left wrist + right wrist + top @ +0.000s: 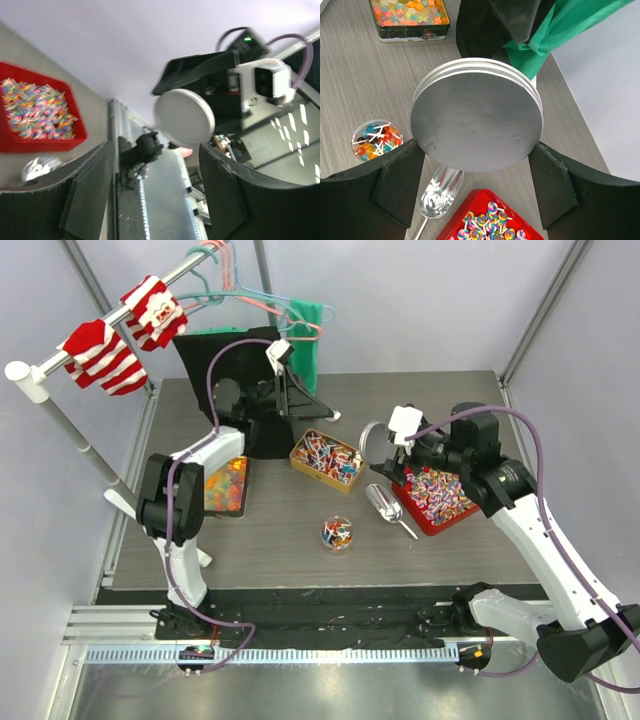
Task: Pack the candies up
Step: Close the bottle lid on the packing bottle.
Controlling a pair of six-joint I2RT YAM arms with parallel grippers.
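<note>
jar (337, 533): lower centre of the top view, on the bench (280, 530), open, with some candies (376, 140) inside; more fill the red tray (45, 146).
scoop (388, 508): just right of the jar; steer clear of it.
right hand (476, 150): clamps the round lid (476, 112) upright. Best to tip it flat, centre it over the jar and lower it squarely.
left hand (155, 150): upper centre, spread wide, empty.

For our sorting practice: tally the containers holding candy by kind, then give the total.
Tins: 2 (gold tin, black tin)
Red tray: 1
Clear jar: 1
Total: 4
</note>
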